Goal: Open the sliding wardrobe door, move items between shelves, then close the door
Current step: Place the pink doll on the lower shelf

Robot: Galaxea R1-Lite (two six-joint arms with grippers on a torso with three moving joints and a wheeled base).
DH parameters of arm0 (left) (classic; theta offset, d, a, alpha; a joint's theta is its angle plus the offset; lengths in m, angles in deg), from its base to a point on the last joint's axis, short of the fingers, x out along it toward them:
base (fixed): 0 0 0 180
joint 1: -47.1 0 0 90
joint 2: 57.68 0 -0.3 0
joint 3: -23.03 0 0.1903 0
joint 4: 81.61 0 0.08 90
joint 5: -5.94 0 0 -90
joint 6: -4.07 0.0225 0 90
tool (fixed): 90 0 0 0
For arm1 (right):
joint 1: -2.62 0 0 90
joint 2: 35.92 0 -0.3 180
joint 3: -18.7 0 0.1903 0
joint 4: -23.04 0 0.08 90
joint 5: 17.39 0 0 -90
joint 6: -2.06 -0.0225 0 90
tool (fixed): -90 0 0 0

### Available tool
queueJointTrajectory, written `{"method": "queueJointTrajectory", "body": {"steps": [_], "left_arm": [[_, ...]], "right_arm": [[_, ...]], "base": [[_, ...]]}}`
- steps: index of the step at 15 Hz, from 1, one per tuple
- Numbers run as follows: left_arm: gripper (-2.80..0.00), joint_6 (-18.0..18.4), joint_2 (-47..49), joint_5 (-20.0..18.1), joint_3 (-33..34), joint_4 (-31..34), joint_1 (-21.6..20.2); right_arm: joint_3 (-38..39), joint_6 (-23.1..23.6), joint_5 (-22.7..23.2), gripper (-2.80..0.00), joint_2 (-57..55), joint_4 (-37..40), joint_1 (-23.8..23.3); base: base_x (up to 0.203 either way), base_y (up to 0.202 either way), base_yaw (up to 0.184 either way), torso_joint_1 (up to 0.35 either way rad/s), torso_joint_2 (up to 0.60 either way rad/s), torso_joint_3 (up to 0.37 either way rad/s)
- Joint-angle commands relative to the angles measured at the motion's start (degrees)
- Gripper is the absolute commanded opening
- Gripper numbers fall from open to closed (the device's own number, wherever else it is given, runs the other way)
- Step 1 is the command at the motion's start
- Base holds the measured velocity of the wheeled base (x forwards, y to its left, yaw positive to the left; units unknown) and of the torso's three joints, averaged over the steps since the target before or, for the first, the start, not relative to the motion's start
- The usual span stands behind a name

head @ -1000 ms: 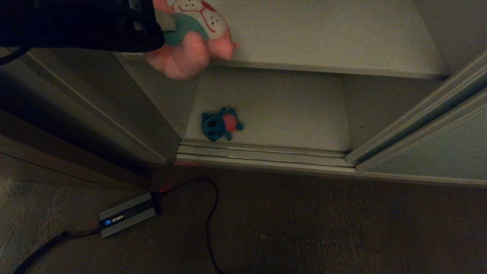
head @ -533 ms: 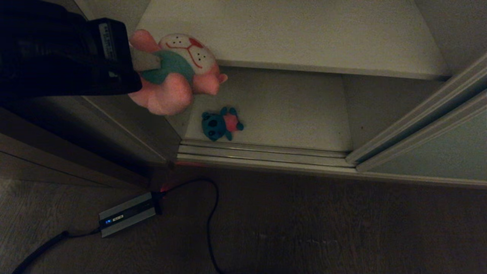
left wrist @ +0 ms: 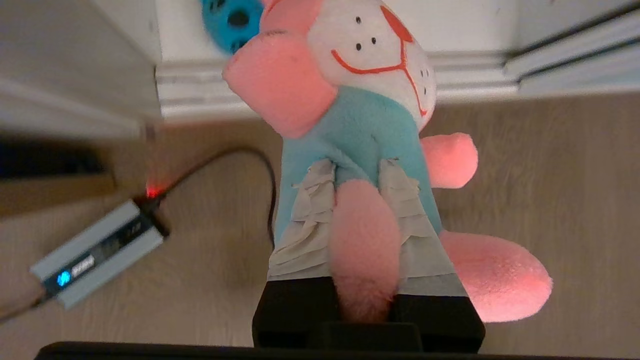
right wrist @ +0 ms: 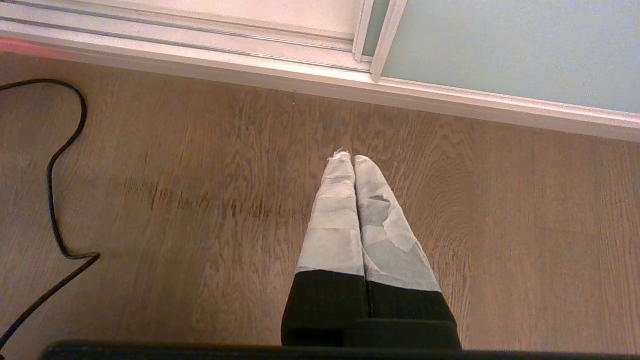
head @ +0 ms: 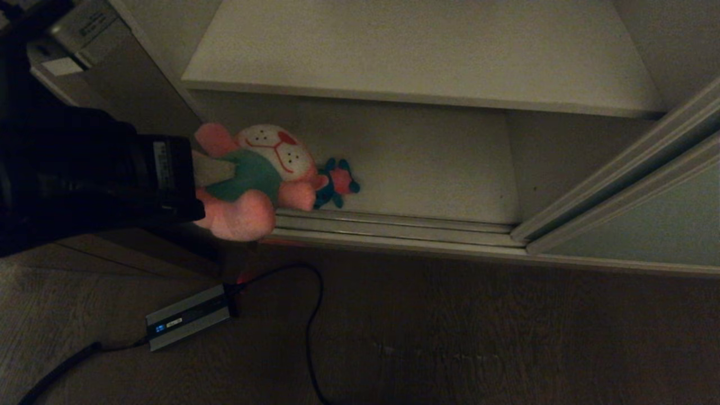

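We carry the pink plush toy (left wrist: pixel 370 135) in our left gripper (left wrist: pixel 362 235), jaws clamped on its teal-shirted body and one leg so it hangs free of the upper shelf (head: pixel 427 56), just before the lower shelf (head: pixel 427 163) where the blue plush toy (head: pixel 337 183) lies. The sliding wardrobe door (head: pixel 647 225) stands open. Our right gripper (right wrist: pixel 354 210) hangs over the floor (right wrist: pixel 200 210), jaws together.

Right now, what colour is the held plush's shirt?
Teal, on the pink plush toy; clearest in the left wrist view.
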Motion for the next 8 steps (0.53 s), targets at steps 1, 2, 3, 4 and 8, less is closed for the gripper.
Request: {"method": "queueJointTrajectory", "body": {"steps": [1, 2, 3, 4, 8], "left_arm": [[-2.80, -0.79, -2.05, 0.03, 4.84, -0.19, -0.04], [-2.80, -1.33, -2.24, 0.00, 6.71, -0.29, 0.00], [-2.80, -1.65, -2.31, -0.03, 8.20, -0.46, 0.01], [-2.80, -1.83, -2.28, -0.14, 9.11, -0.68, 0.04], [-2.80, -1.83, -1.28, -0.28, 14.79, -6.94, 1.84]], "right_arm": [[0.26, 0.01, -0.04, -2.80, -0.06, 0.00, 0.00], [0.26, 0.01, -0.04, -2.80, -0.06, 0.00, 0.00], [0.26, 0.01, 0.01, -2.80, -0.06, 0.00, 0.00], [0.26, 0.01, -0.04, -2.80, -0.06, 0.00, 0.05], [0.26, 0.01, -0.04, -2.80, -0.06, 0.00, 0.00]], "base": [[0.000, 0.000, 0.000, 0.000, 0.00, 0.000], [0.000, 0.000, 0.000, 0.000, 0.00, 0.000], [0.000, 0.000, 0.000, 0.000, 0.00, 0.000], [0.000, 0.000, 0.000, 0.007, 0.01, -0.051], [0.000, 0.000, 0.000, 0.005, 0.00, -0.160]]}}
